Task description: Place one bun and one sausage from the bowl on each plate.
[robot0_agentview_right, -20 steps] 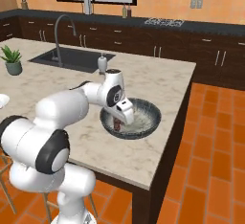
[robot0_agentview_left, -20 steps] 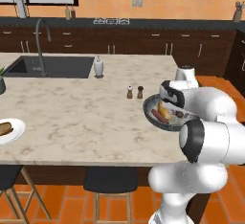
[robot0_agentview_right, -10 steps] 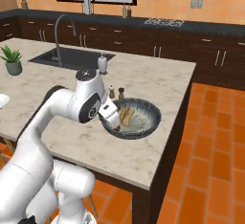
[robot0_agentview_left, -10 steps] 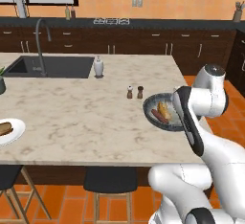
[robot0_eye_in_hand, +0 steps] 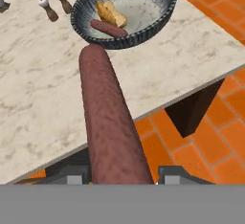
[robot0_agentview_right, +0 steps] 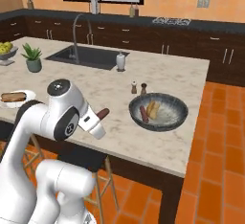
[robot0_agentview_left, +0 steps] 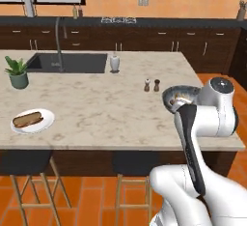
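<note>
My gripper [robot0_agentview_right: 97,121] is shut on a brown sausage [robot0_eye_in_hand: 107,122], held out over the counter's front edge, left of the bowl and above the countertop. The wide dark-grey bowl [robot0_agentview_right: 178,117] stands near the counter's right end and holds one more sausage [robot0_agentview_right: 143,114] and a bun [robot0_agentview_right: 152,109]. In the hand view, the bowl [robot0_eye_in_hand: 158,12] lies ahead of the held sausage's tip. The white plate [robot0_agentview_right: 25,94] at the counter's left end carries a bun with a sausage [robot0_agentview_left: 27,119]. The tan wooden plate is out of view.
Salt and pepper shakers [robot0_agentview_right: 138,88] stand just behind the bowl. A soap dispenser [robot0_agentview_left: 114,63], the sink [robot0_agentview_left: 72,62] with its faucet, a potted plant [robot0_agentview_left: 18,73] and a pedestal fruit bowl [robot0_agentview_right: 5,50] lie farther back and left. Bar stools [robot0_agentview_left: 130,167] stand under the counter's front edge.
The gripper lifted a sausage out of the bowl and swung back and left past the counter's front edge. The whole scene has slid right, so the base has moved left.
</note>
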